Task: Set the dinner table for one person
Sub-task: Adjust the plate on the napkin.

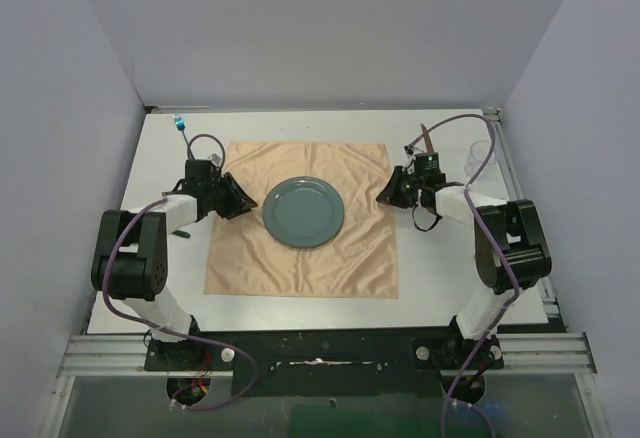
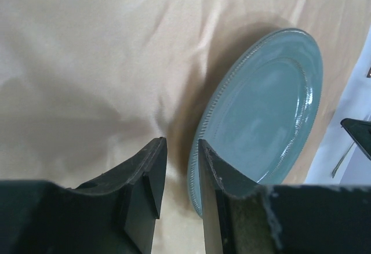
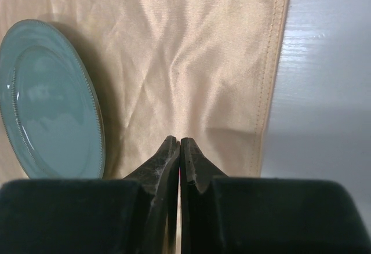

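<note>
The white dinner table (image 1: 450,268) carries a peach-orange cloth (image 1: 300,258) with a round teal plate (image 1: 303,212) in its middle. My left gripper (image 1: 248,205) hovers low over the cloth just left of the plate. In the left wrist view its jaws (image 2: 179,144) stand slightly apart with nothing between them, and the plate's rim (image 2: 266,103) lies beside the right finger. My right gripper (image 1: 383,198) is over the cloth's right edge. In the right wrist view it (image 3: 178,141) is shut and empty, with the plate (image 3: 46,103) off to its left.
A blue-tipped utensil (image 1: 181,125) lies at the back left of the table. A brown-handled utensil (image 1: 427,138) and a clear glass (image 1: 480,156) stand at the back right. Grey walls close in three sides. Aluminium rails (image 1: 320,353) run along the near edge.
</note>
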`<state>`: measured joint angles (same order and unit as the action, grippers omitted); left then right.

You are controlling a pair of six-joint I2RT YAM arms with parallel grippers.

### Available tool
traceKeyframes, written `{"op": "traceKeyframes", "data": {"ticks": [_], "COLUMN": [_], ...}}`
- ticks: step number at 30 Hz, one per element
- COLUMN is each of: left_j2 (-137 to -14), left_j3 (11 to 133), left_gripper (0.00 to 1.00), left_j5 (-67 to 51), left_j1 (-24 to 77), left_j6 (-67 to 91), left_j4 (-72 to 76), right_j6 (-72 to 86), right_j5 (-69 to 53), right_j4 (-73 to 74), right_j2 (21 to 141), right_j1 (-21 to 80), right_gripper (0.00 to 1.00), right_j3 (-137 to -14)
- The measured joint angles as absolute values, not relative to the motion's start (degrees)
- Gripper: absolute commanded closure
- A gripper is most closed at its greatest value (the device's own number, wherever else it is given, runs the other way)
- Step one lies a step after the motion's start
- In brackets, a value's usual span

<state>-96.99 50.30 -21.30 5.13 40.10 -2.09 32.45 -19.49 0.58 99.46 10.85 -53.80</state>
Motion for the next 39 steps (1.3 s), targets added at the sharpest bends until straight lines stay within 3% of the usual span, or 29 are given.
{"op": "traceKeyframes", "data": {"ticks": [39], "left_j2": [-100.2], "left_j3": [49.36], "left_gripper": [0.74], "left_j5": [-23.05], "left_j1": [2.68], "left_j6": [37.65], "left_j4": [-2.09], "right_j6": [31.62], "right_j5": [-14.06], "right_j4": [6.31], "right_j2": [110.13], "right_j1": [10.98], "right_gripper": [1.0], "right_j3": [-64.64]}}
